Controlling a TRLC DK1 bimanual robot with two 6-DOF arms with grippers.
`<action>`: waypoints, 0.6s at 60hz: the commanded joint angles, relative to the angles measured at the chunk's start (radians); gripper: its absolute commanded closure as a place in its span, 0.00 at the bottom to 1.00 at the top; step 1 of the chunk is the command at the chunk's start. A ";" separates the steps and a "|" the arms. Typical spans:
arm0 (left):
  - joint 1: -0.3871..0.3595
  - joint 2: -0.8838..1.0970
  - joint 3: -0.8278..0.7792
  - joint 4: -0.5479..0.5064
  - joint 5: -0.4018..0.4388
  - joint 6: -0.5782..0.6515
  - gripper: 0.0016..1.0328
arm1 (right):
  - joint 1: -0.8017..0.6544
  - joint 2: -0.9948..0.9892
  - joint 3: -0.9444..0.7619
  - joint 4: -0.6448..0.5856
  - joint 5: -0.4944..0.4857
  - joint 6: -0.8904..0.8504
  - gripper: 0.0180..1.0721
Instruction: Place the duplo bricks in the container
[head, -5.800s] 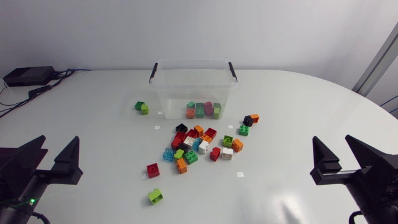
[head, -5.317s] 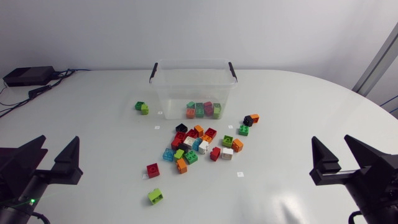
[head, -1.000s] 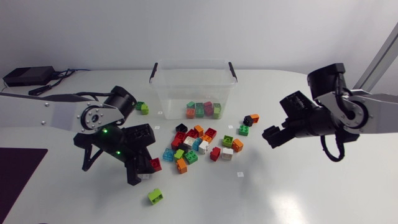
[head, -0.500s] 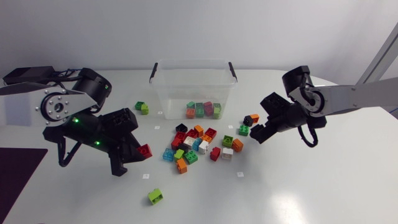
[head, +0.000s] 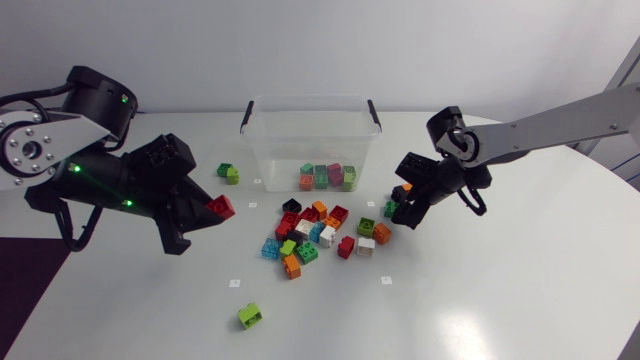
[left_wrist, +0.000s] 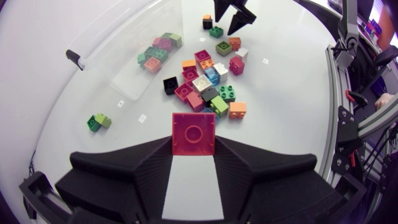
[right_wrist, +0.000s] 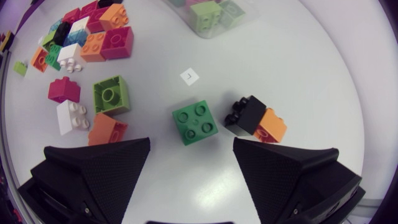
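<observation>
My left gripper (head: 216, 211) is shut on a red brick (head: 222, 207) and holds it in the air, left of the pile and in front of the clear container (head: 262, 139). In the left wrist view the red brick (left_wrist: 193, 132) sits clamped between the fingers. The container holds several bricks (head: 327, 177). A pile of mixed bricks (head: 318, 234) lies in front of it. My right gripper (head: 400, 202) hangs open over a green brick (right_wrist: 196, 123), which lies just ahead of its fingers. A black brick (right_wrist: 244, 114) joined to an orange one (right_wrist: 272, 127) lies beside it.
A pair of green bricks (head: 228, 173) lies left of the container, and a lime brick (head: 250, 316) lies alone near the front. In the right wrist view, white, orange, pink and green bricks (right_wrist: 102, 102) lie beside the left finger.
My left arm has lifted the red brick off the table and swung up and back. My right arm has moved left and down to the green brick by the black-orange pair.
</observation>
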 joint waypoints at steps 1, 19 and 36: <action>0.007 -0.020 0.029 0.015 0.010 -0.034 0.69 | 0.019 0.051 0.041 -0.047 -0.014 -0.083 0.08; 0.009 -0.044 0.055 0.044 0.010 -0.079 0.69 | 0.022 0.136 0.137 -0.137 -0.043 -0.175 0.19; 0.012 -0.048 0.103 0.084 0.010 -0.148 0.69 | 0.002 0.191 0.210 -0.171 -0.068 -0.201 0.32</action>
